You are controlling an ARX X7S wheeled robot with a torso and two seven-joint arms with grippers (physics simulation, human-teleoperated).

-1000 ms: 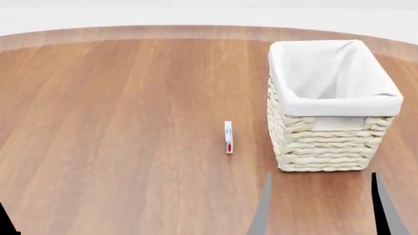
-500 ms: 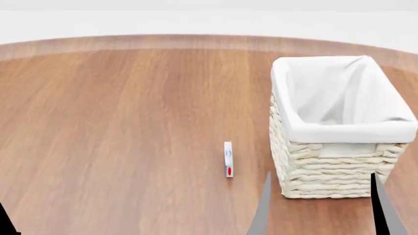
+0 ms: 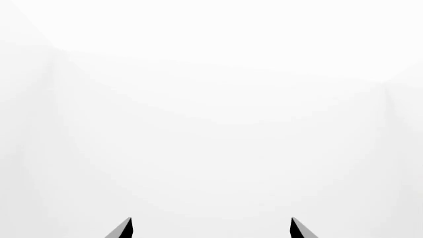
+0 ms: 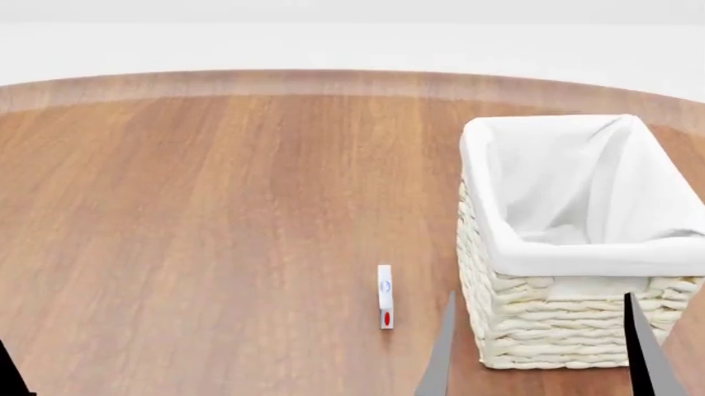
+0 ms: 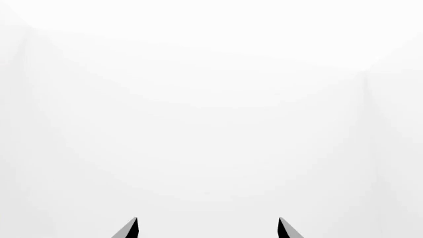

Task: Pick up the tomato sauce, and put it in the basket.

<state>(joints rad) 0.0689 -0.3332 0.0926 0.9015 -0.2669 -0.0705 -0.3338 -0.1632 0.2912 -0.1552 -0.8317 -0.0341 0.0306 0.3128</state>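
While both tools gape empty, basket (image 4: 573, 247) and small upright white-red object (image 4: 385, 297) sit lower than before.

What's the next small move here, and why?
Probably shift the right hand left and down toward the small white, red-marked item standing on the table beside the basket. It looks like the only candidate for the tomato sauce; the hand is open and its camera shows only white.
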